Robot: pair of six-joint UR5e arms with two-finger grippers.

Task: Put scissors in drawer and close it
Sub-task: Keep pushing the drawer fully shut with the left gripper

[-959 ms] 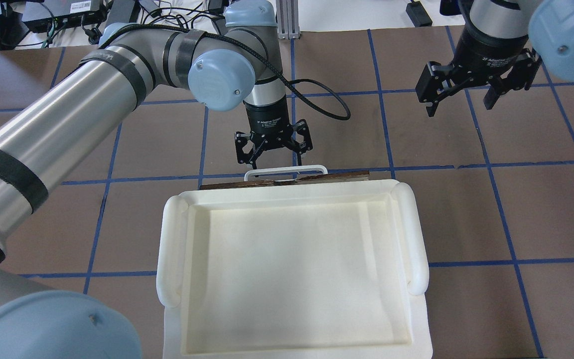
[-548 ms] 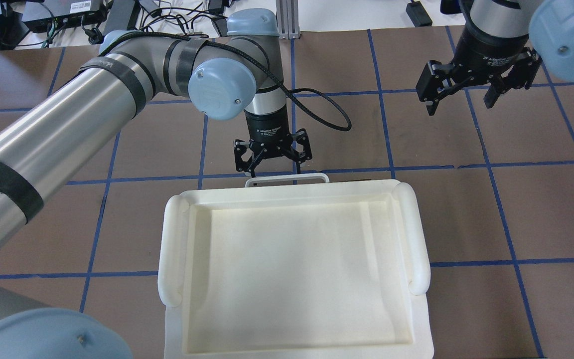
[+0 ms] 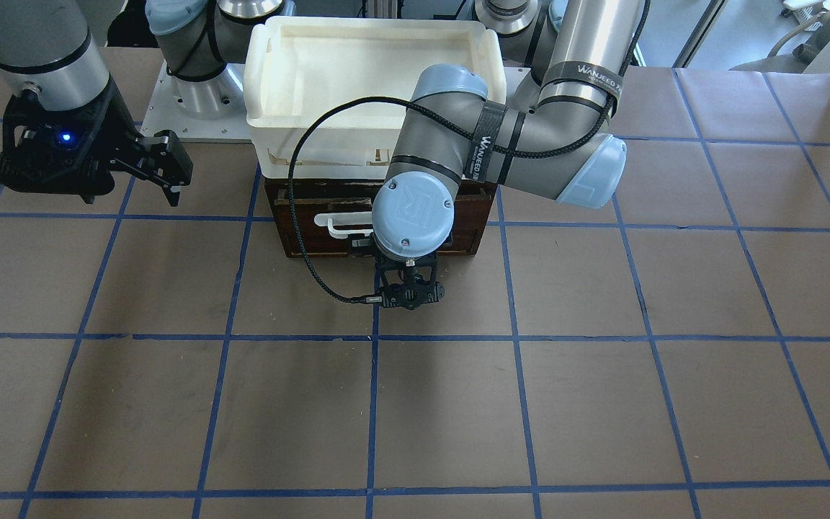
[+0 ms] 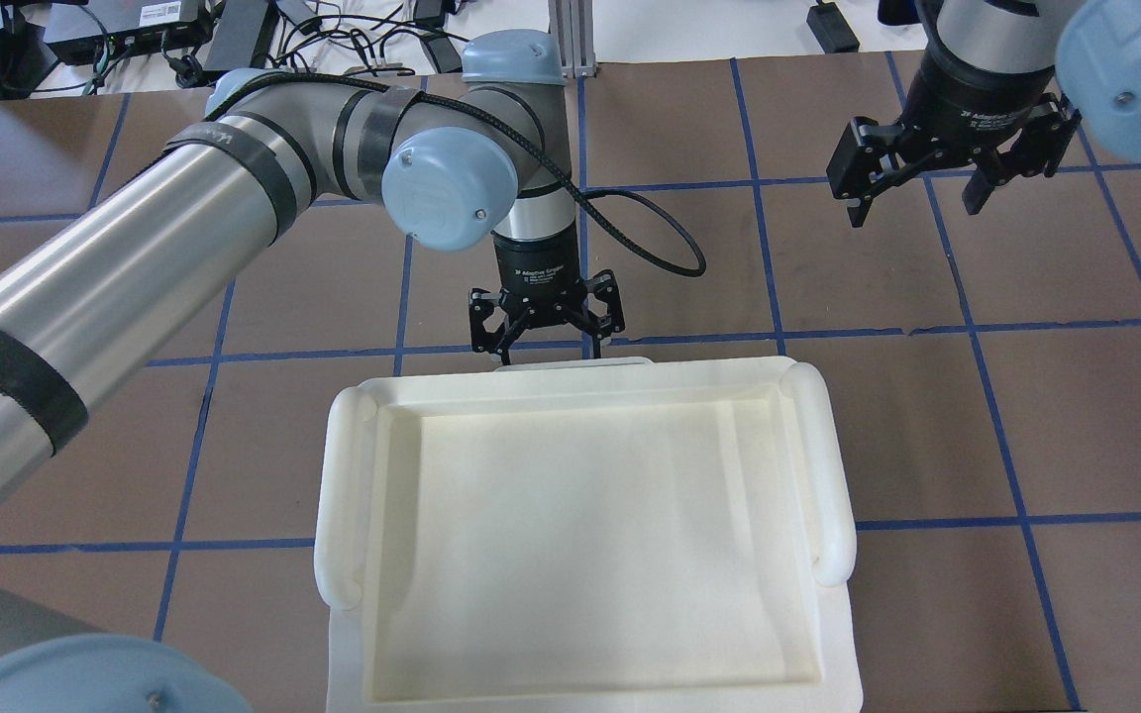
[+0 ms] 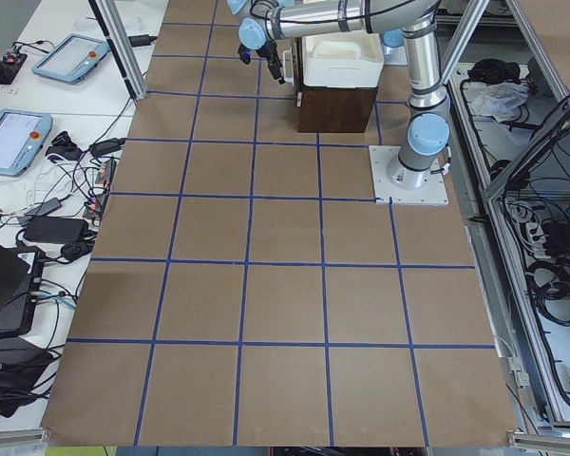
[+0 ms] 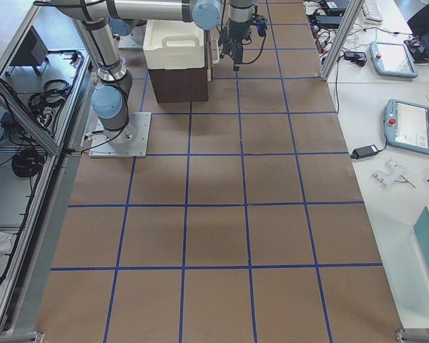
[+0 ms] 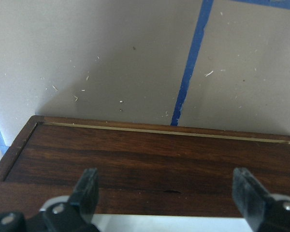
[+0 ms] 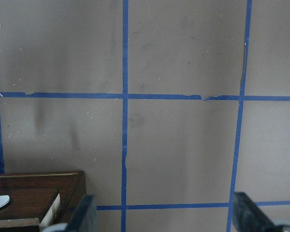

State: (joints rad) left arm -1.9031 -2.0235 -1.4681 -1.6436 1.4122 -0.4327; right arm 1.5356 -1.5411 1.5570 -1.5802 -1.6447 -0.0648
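The drawer point(image 3: 415, 234) sits pushed in, its dark brown front point(image 7: 150, 164) close to flush with the wooden cabinet. Only a sliver of its white bar handle point(image 4: 572, 361) shows past the tray in the overhead view. My left gripper point(image 4: 546, 347) is open, right at the handle, with its fingers point(image 7: 87, 188) spread across the front panel. My right gripper point(image 4: 912, 203) hangs open and empty above the table at the far right, away from the cabinet. The scissors are out of view in every frame.
A white plastic tray point(image 4: 828, 465) rests on top of the cabinet point(image 6: 179, 82) and hides the drawer from above. Brown table paper with blue tape lines point(image 8: 124, 96) lies all around. Cables and tablets point(image 5: 14, 133) lie on side benches.
My left gripper has moved toward the tray, and the drawer has slid in with it. The brown front strip seen earlier is now hidden under the tray rim. The right arm barely moved.
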